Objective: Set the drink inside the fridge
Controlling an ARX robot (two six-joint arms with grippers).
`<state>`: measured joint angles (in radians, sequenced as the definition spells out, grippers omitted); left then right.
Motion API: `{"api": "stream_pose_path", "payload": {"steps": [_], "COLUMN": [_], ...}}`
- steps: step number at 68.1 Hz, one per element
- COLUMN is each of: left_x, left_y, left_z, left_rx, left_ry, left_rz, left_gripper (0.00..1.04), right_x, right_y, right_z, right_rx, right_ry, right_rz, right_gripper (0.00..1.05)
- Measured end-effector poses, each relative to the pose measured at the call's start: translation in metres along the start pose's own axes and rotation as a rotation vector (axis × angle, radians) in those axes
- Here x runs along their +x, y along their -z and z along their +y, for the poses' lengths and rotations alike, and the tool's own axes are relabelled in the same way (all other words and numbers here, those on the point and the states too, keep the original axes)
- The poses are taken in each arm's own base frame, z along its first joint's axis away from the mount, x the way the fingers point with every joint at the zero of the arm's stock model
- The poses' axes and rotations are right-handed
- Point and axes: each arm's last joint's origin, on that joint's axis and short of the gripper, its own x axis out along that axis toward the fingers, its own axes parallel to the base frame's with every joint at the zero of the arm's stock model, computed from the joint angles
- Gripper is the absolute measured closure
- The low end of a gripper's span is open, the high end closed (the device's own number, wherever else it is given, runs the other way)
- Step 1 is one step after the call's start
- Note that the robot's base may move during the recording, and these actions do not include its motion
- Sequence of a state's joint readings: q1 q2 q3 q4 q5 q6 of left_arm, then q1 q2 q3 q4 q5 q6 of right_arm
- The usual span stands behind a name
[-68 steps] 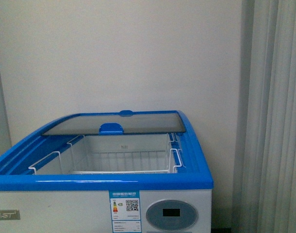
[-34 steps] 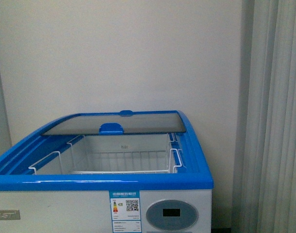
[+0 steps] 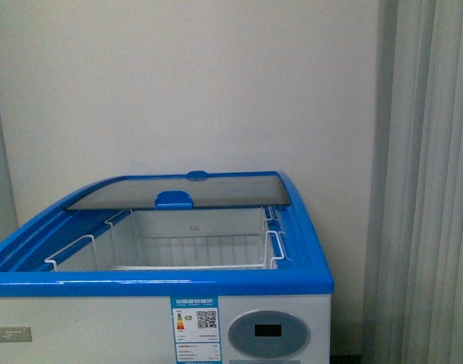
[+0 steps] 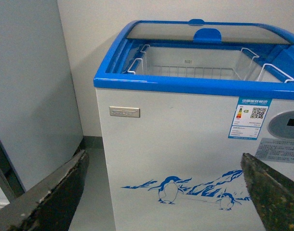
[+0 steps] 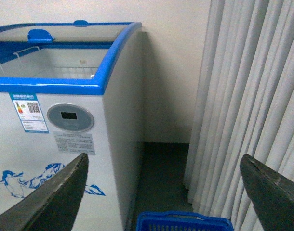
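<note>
Front view: one fridge (image 3: 159,284) fills the frame from 9 o'clock to 5 o'clock, its single glass lid (image 3: 178,192) slid to the back, leaving the near half of the top open. Inside hang wire baskets (image 3: 190,250), at least two, nothing visible in them. One blue rim bounds the opening on every side. Bare wall rises at 12 o'clock, one pleated curtain (image 3: 429,182) hangs at 3 o'clock. Left wrist view: left gripper (image 4: 161,192) spread wide, holding nothing, before the penguin picture (image 4: 171,188); a grey cabinet (image 4: 31,86) stands alongside the fridge. Right wrist view: right gripper (image 5: 164,192) likewise wide and unloaded, one blue crate (image 5: 183,224) on the floor between fridge and curtain. No drink appears in any view.
</note>
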<state>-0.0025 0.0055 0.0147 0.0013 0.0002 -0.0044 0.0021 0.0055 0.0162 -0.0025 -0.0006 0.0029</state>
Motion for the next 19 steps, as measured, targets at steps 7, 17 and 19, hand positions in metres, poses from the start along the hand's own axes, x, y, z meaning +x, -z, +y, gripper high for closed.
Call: {"api": "stream_pose_path", "payload": {"steps": [7, 17, 19], "left_x": [0.0, 0.0, 0.0], "left_y": [0.0, 0.0, 0.0], "left_z": [0.0, 0.0, 0.0], "left_rx": [0.0, 0.0, 0.0], "left_ry": [0.0, 0.0, 0.0], "left_rz": [0.0, 0.0, 0.0], "left_gripper": [0.08, 0.08, 0.08], "right_x": [0.0, 0.0, 0.0], "right_y": [0.0, 0.0, 0.0], "right_z": [0.0, 0.0, 0.0], "right_rx": [0.0, 0.0, 0.0], "right_ry": [0.0, 0.0, 0.0], "right_rz": [0.0, 0.0, 0.0], "right_gripper": [0.08, 0.08, 0.08]}}
